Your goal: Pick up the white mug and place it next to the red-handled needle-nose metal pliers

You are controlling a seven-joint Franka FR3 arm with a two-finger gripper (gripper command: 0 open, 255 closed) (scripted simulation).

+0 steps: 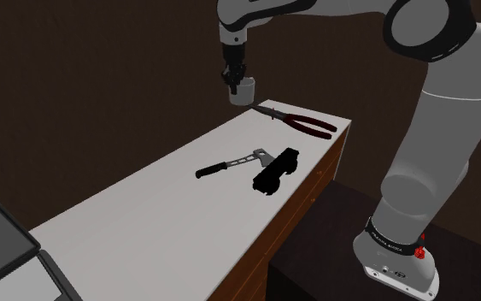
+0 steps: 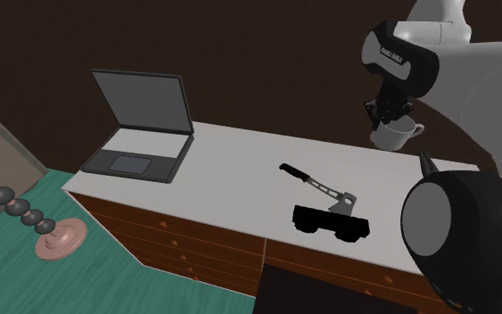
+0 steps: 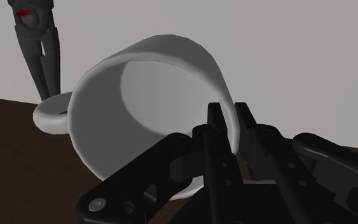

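Shoulder view: hand (image 1: 234,83) clamped on rim of white mug (image 1: 243,92), above far end of tabletop (image 1: 161,214); red-handled pliers (image 1: 302,122) just below hand.
Second exterior view: mug hangs under hand.
Wrist view: fingers (image 3: 219,146) pinch mug wall; pliers just beyond.

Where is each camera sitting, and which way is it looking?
Shoulder view: beside the stand, looking down over the white table at pliers and hatchet; the arm rises at its right, gripper holding the mug.
Second exterior view: on the table's drawer side, close by the arm, facing the laptop and dark wall; a big arm joint bulges lower right.
Wrist view: on the hand, looking along the gripper into the mug; black fingers clasp its rim.
Shared: the first two both show mug, hatchet and a black car-shaped thing.
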